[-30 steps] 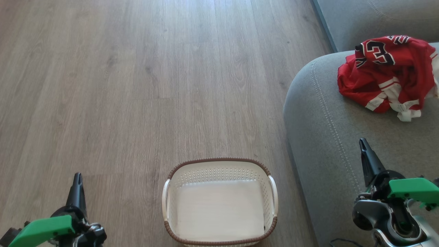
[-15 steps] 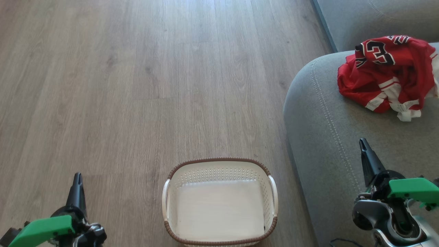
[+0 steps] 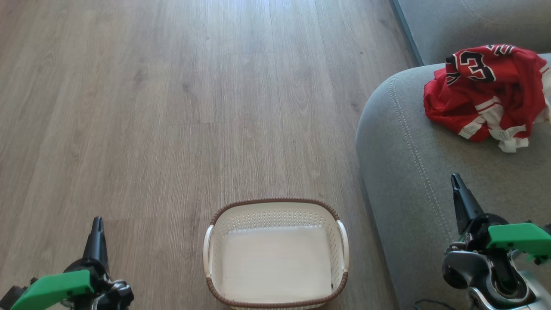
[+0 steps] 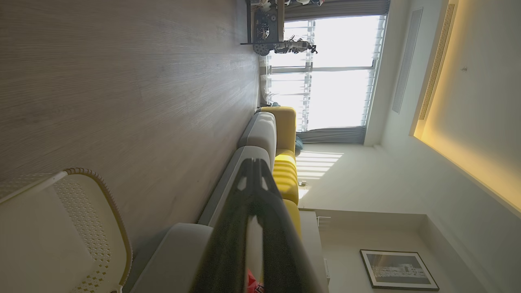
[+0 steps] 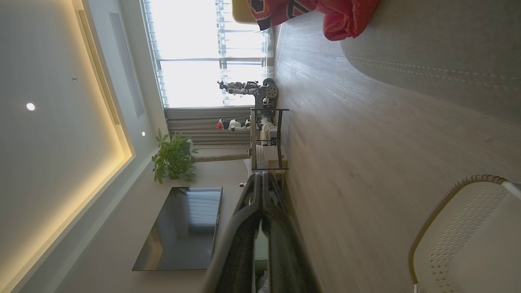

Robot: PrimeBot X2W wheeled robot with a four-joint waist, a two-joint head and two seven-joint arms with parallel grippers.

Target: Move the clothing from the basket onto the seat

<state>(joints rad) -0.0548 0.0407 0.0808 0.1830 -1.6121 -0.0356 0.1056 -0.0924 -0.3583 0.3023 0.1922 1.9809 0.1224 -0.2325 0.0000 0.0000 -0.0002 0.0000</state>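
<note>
The red clothing [image 3: 486, 92] with white trim and black numerals lies bunched on the grey seat [image 3: 413, 172] at the upper right. On the wood floor at bottom centre stands the cream basket [image 3: 276, 254] with its brown rim, nothing inside it. My left gripper [image 3: 97, 223] hangs shut over the floor, left of the basket. Over the seat's front part, my right gripper [image 3: 455, 180] is shut and holds nothing. The right wrist view catches the clothing [image 5: 321, 12] at its top edge and the basket [image 5: 464, 240] at its lower right. The left wrist view shows the basket [image 4: 61, 228] at its lower left.
Wood floor [image 3: 172, 107] stretches wide ahead and to the left. Another grey cushion [image 3: 465, 21] stands behind the seat. The wrist views show yellow sofa cushions [image 4: 285, 171], a window, a metal rack [image 5: 266, 138], a plant [image 5: 173, 158] and a dark screen [image 5: 183, 228] far off.
</note>
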